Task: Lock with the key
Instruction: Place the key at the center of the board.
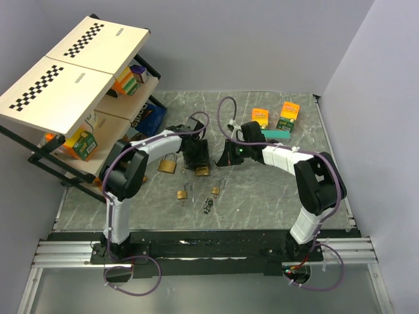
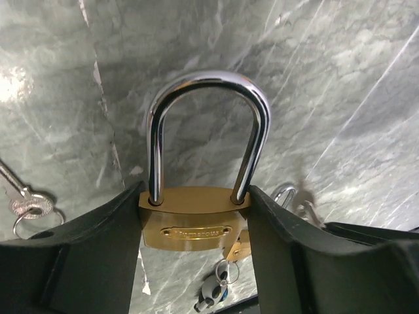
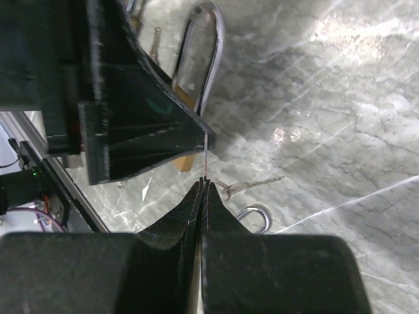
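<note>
My left gripper [image 2: 194, 196] [image 1: 196, 161] is shut on the sides of a brass padlock [image 2: 190, 226] [image 1: 202, 171]. The padlock's chrome shackle [image 2: 209, 124] points away from the wrist, and it is held just above the marble table. My right gripper [image 3: 204, 184] [image 1: 226, 156] is shut on the key [image 3: 205, 157], a thin blade seen edge-on. The key's tip reaches the left gripper's black finger [image 3: 144, 124], beside the padlock's brass body [image 3: 186, 161]. A dark bunch of small keys [image 1: 209, 206] [image 2: 213, 291] lies on the table nearer the arm bases.
A larger brass padlock [image 1: 167, 163] and two small ones [image 1: 182, 193] [image 1: 215, 190] lie around the grippers. A loose key on a ring [image 3: 254, 185] [image 2: 26, 204] rests on the marble. Orange cartons [image 1: 260, 117] [image 1: 288, 115] stand at the back right. A shelf rack [image 1: 78, 98] fills the left.
</note>
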Motion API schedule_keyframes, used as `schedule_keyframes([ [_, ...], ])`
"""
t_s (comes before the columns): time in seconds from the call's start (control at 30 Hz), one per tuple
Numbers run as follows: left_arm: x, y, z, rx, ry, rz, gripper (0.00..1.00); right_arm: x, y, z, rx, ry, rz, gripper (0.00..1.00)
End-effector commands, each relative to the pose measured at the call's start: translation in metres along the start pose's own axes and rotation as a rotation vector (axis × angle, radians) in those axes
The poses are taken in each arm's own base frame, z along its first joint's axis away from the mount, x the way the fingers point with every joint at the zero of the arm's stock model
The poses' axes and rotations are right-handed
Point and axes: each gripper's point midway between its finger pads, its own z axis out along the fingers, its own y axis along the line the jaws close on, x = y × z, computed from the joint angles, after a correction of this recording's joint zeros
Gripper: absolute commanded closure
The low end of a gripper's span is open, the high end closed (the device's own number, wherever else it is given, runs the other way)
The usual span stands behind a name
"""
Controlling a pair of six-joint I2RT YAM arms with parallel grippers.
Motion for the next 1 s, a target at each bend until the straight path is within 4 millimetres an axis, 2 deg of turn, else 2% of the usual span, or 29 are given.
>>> schedule_keyframes([
  [0.0,-0.008,-0.011,0.003,0.012,-0.005,-0.021,0.98,-0.027,0.004,0.007,-0.025,-0.059,-0.013,1.0],
  [0.07,-0.009,-0.009,0.006,-0.004,-0.005,-0.023,0.98,-0.027,-0.002,0.009,-0.012,-0.056,-0.001,1.0],
  [0.23,-0.015,-0.002,0.011,-0.052,-0.012,-0.015,0.87,-0.025,-0.018,0.016,0.033,-0.029,0.029,1.0],
  [0.37,-0.016,0.006,0.015,-0.095,-0.021,-0.018,0.78,-0.023,-0.023,0.019,0.043,-0.025,0.038,1.0],
  [0.53,-0.012,0.011,0.019,-0.136,-0.022,-0.004,0.76,-0.019,-0.025,0.022,0.042,-0.012,0.072,1.0],
  [0.73,0.006,0.013,0.016,-0.189,-0.013,0.019,0.75,-0.013,-0.031,0.024,0.052,-0.008,0.09,1.0],
  [0.87,0.01,0.017,0.018,-0.209,-0.011,0.003,0.69,-0.01,-0.033,0.023,0.062,-0.007,0.093,1.0],
  [0.93,0.005,0.023,0.019,-0.244,-0.034,0.005,0.67,-0.009,-0.033,0.023,0.057,-0.005,0.099,1.0],
  [0.97,0.005,0.023,0.02,-0.249,-0.037,0.005,0.64,-0.006,-0.034,0.024,0.059,0.0,0.106,1.0],
])
